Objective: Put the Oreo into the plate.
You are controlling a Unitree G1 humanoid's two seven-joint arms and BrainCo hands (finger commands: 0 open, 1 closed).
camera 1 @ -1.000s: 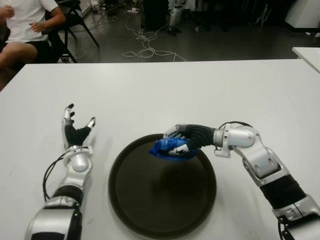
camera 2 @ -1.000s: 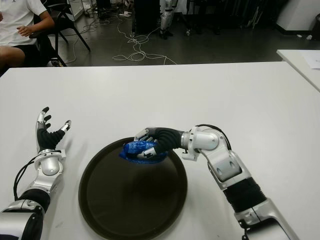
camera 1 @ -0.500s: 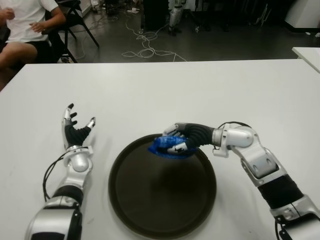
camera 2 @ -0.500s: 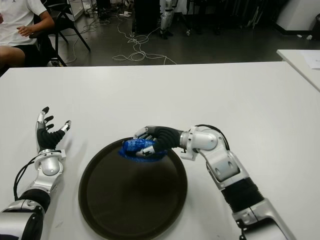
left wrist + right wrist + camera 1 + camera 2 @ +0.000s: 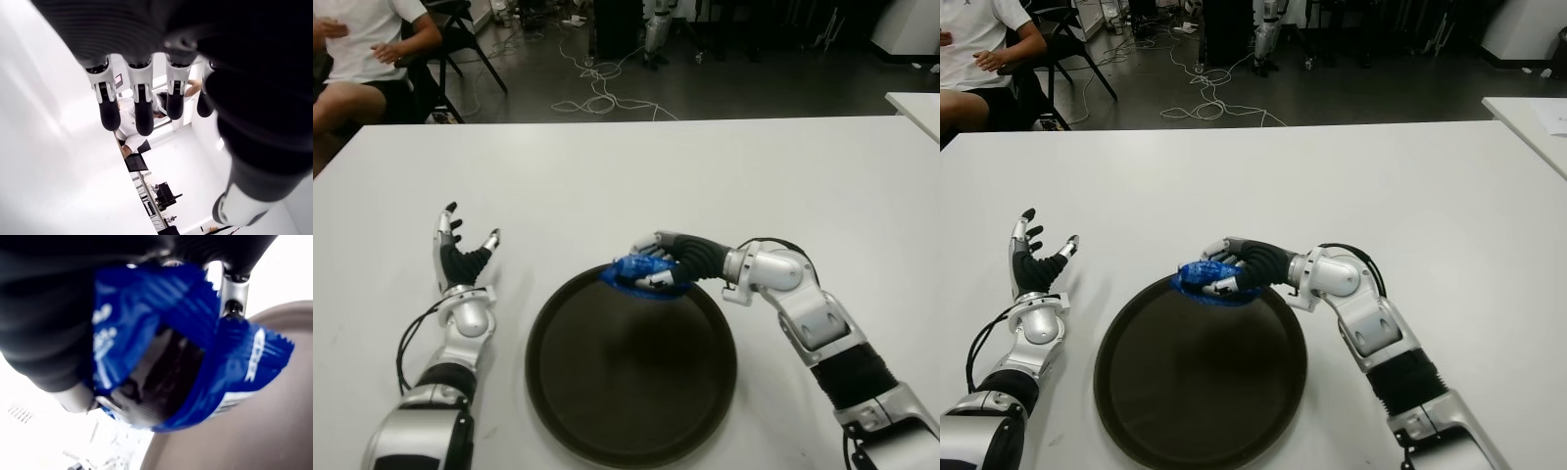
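The blue Oreo packet [image 5: 634,273] is gripped in my right hand [image 5: 656,267], held at the far rim of the round dark plate [image 5: 631,377]. The right wrist view shows the crinkled blue wrapper [image 5: 195,342] folded inside the curled fingers, with the brown plate [image 5: 254,440] just below it. Whether the packet touches the plate I cannot tell. My left hand [image 5: 458,257] shows left of the plate with its fingers spread, holding nothing.
The white table [image 5: 607,176] stretches around the plate. A person [image 5: 362,49] sits on a chair past the far left corner. Cables [image 5: 597,93] lie on the dark floor beyond the table. Another white table's corner [image 5: 915,103] shows at the far right.
My right hand has carried the Oreo packet a little away from me and to the left, from over the plate's far part to its far rim. The left hand has not moved.
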